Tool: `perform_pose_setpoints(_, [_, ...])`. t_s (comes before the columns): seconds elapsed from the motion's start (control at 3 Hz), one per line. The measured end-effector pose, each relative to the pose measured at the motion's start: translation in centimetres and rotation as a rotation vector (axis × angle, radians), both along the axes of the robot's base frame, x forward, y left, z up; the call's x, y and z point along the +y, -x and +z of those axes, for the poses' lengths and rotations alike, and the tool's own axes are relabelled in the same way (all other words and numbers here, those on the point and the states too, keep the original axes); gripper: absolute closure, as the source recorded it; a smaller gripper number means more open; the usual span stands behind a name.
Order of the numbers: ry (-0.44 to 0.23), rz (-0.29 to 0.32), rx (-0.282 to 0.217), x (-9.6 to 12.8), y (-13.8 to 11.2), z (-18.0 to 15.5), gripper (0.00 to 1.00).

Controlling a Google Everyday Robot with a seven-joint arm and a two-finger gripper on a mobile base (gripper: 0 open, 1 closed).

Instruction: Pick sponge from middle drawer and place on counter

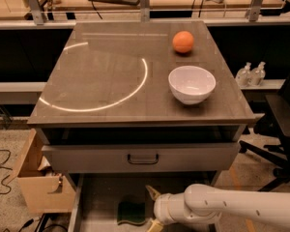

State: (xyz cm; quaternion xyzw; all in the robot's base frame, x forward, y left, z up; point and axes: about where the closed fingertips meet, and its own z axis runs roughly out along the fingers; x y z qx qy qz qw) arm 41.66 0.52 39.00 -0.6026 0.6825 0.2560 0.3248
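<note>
The sponge [131, 211], dark green over a yellow edge, lies on the floor of the open middle drawer [97, 201] at the bottom of the view. My gripper [152, 209] is inside the drawer just right of the sponge, on the white arm coming in from the right. It is open, with one fingertip [152, 192] behind the sponge's right end and the other at the frame's bottom edge. It holds nothing. The counter [111, 81] above carries a bright curved light arc.
An orange ball [183, 41] and a white bowl [192, 83] stand on the counter's right side. A closed grey drawer front with a dark handle [142, 158] overhangs the open drawer. A cardboard box [38, 187] stands left, a black chair [282, 129] right.
</note>
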Motion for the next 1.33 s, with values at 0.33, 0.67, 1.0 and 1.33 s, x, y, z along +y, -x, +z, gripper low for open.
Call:
perform_pose_setpoints(0.33, [-0.015,0.002,0.009,1.6,-0.1,-1.3,0.00])
perform_pose_setpoints(0.67, [-0.010,-0.006,0.013,2.5,-0.2,-2.2,0.18])
perform_pose_setpoints(1.0, [0.004,-0.012,0.010,3.1,-0.3,-2.7,0.43])
perform_pose_setpoints(1.33, [0.017,-0.015,0.004,3.4,-0.4,-3.0,0.64])
